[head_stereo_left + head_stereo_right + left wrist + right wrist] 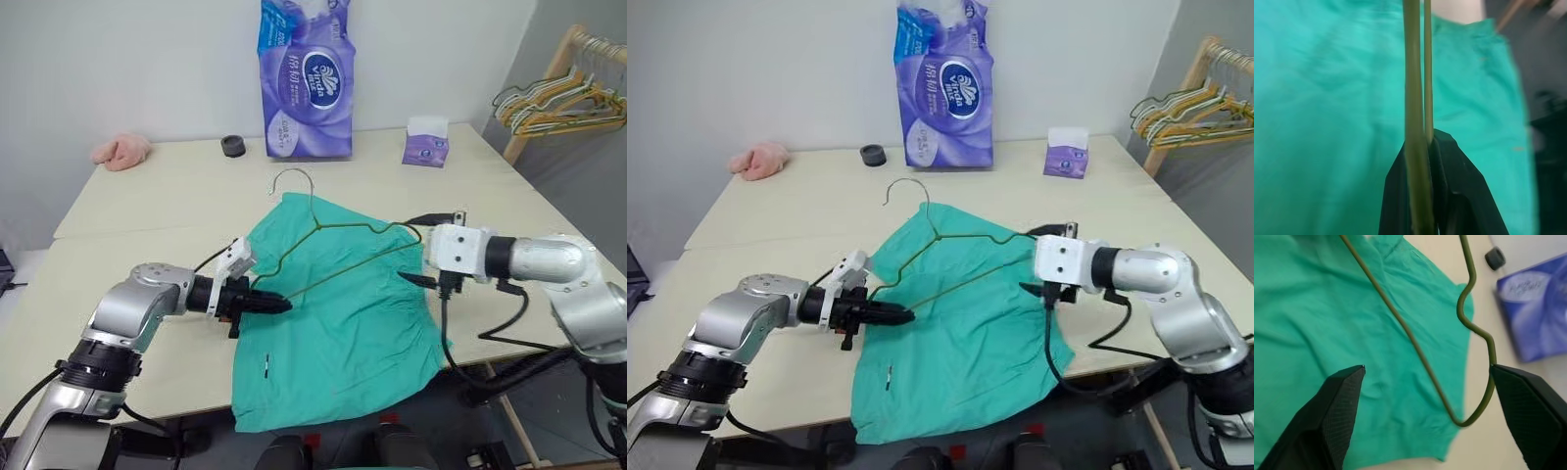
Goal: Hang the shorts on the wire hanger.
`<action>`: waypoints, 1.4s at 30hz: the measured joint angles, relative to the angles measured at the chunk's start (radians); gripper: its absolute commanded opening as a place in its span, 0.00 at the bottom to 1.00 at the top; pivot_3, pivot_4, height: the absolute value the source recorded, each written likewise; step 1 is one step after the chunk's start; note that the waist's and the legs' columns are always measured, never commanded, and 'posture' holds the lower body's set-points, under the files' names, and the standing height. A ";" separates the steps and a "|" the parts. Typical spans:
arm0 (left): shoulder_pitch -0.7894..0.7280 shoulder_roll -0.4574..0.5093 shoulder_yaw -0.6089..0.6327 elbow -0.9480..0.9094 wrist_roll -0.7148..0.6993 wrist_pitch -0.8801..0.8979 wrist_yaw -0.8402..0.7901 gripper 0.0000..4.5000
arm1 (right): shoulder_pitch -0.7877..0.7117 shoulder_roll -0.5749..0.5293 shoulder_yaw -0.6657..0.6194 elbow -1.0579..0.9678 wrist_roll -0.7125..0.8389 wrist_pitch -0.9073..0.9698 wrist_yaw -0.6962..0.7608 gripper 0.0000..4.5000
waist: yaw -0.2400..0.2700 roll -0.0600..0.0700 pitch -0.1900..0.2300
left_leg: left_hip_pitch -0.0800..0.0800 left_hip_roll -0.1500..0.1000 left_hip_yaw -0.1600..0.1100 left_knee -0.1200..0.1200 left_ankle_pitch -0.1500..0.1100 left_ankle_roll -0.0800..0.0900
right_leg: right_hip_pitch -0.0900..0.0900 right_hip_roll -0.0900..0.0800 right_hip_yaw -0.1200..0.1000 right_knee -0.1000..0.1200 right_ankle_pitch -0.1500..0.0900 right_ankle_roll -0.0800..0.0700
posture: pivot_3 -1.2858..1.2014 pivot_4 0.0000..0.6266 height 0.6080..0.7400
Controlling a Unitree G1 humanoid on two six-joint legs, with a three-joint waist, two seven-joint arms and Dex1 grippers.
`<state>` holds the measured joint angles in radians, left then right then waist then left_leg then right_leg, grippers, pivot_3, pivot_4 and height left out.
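The teal-green shorts (pixel 343 313) lie spread flat on the table, reaching to its near edge. Held up above them is the thin olive wire hanger (pixel 348 223), its hook pointing toward the far side. My left gripper (pixel 279 305) is shut on the hanger's left corner, and the wire (pixel 1411 73) runs out from between its black fingers. My right gripper (pixel 419 250) stands open at the hanger's right end. The bent right corner of the wire (pixel 1469 420) sits between its spread fingers (pixel 1342 406), held by neither.
At the back of the cream table (pixel 176 196) stand a purple tissue pack (pixel 306 78), a small purple tissue box (pixel 426 142) and a black roll (pixel 233 146). A pink cloth (pixel 122 151) lies far left. A wooden rack with several hangers (pixel 563 98) stands to the right.
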<state>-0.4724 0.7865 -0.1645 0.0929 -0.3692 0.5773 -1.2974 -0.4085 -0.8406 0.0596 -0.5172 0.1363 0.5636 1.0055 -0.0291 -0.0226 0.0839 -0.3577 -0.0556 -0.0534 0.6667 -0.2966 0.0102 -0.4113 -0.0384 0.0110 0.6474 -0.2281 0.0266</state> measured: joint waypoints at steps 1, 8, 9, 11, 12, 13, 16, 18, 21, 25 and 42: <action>-0.017 0.009 -0.007 0.007 0.033 -0.048 -0.002 0.00 | 0.003 0.000 -0.037 -0.029 0.049 0.076 -0.002 0.94 | 0.000 0.000 0.000 | 0.000 0.000 0.000 0.000 0.000 0.000 | 0.000 0.000 0.000 0.000 0.000 0.000 | 0.48 0.09 1.00; -0.080 0.049 -0.097 0.038 0.192 -0.272 -0.076 0.00 | 0.054 -0.008 -0.116 -0.134 0.197 0.365 -0.068 0.94 | -0.003 0.000 0.000 | -0.001 0.000 0.001 -0.001 0.000 0.000 | -0.001 0.000 0.000 -0.001 0.000 0.000 | 0.47 0.10 1.00; -0.086 0.049 -0.108 0.037 0.205 -0.291 -0.089 0.00 | 0.056 -0.010 -0.113 -0.148 0.199 0.385 -0.082 0.94 | -0.004 0.000 0.000 | -0.001 0.000 0.001 -0.001 0.000 0.000 | -0.001 0.000 0.000 -0.001 0.000 0.000 | 0.47 0.10 1.00; -0.095 0.048 -0.119 0.035 0.231 -0.324 -0.098 0.00 | 0.065 -0.028 -0.090 -0.163 0.200 0.411 -0.100 0.94 | -0.004 0.000 0.000 | -0.001 0.000 0.000 -0.001 0.000 0.000 | -0.001 0.000 0.000 -0.001 0.000 0.000 | 0.47 0.10 1.00; -0.100 0.048 -0.125 0.035 0.240 -0.331 -0.102 0.00 | 0.070 -0.034 -0.073 -0.164 0.200 0.420 -0.106 0.94 | -0.004 0.000 0.000 | -0.001 0.000 0.000 0.000 0.000 0.000 | -0.001 0.000 0.000 -0.001 0.000 0.000 | 0.47 0.10 1.00; -0.106 0.045 -0.129 0.035 0.248 -0.340 -0.107 0.00 | 0.071 -0.036 -0.052 -0.163 0.200 0.427 -0.114 0.94 | -0.004 0.000 0.000 | -0.001 0.000 0.001 0.000 0.000 0.000 | -0.001 0.000 0.000 -0.001 0.000 0.000 | 0.47 0.10 1.00; -0.121 0.035 -0.143 0.033 0.264 -0.360 -0.112 0.00 | 0.071 -0.050 0.010 -0.163 0.199 0.428 -0.116 0.94 | -0.005 0.000 0.000 | -0.001 0.000 0.001 0.000 0.000 0.000 | 0.000 0.000 0.000 -0.001 0.000 0.001 | 0.47 0.10 1.00; -0.122 0.033 -0.146 0.033 0.271 -0.366 -0.115 0.00 | 0.064 -0.057 0.055 -0.155 0.197 0.427 -0.116 0.94 | -0.008 0.000 0.000 | -0.001 0.000 0.001 0.000 0.000 0.000 | 0.000 0.000 0.000 -0.001 0.000 0.001 | 0.47 0.10 1.00; -0.121 0.033 -0.146 0.022 0.272 -0.364 -0.121 0.00 | 0.036 -0.052 0.131 -0.124 0.184 0.416 -0.120 0.94 | -0.013 0.000 0.000 | -0.001 0.000 0.001 0.000 0.000 0.000 | 0.000 0.000 0.000 -0.001 0.000 0.001 | 0.47 0.09 1.00; -0.121 0.031 -0.146 -0.019 0.272 -0.347 -0.129 0.00 | -0.007 -0.045 0.218 -0.049 0.146 0.392 -0.127 0.94 | -0.020 0.000 0.000 | -0.001 0.000 0.000 0.000 0.000 0.000 | 0.000 0.000 0.000 -0.001 0.000 0.001 | 0.47 0.09 1.00; -0.122 0.037 -0.143 -0.045 0.288 -0.325 -0.123 0.00 | -0.067 -0.003 0.351 0.036 0.095 0.362 -0.095 0.01 | -0.025 0.000 0.000 | -0.001 0.000 0.000 0.000 0.000 0.000 | -0.001 0.000 -0.001 -0.001 0.000 0.001 | 0.47 0.08 1.00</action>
<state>-0.5941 0.8236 -0.3076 0.0480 -0.0813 0.2523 -1.4203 -0.4759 -0.8439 0.4108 -0.4816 0.2311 0.9259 0.9107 -0.0545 -0.0224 0.0840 -0.3591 -0.0551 -0.0537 0.6670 -0.2968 0.0106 -0.4119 -0.0382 0.0099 0.6468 -0.2283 0.0273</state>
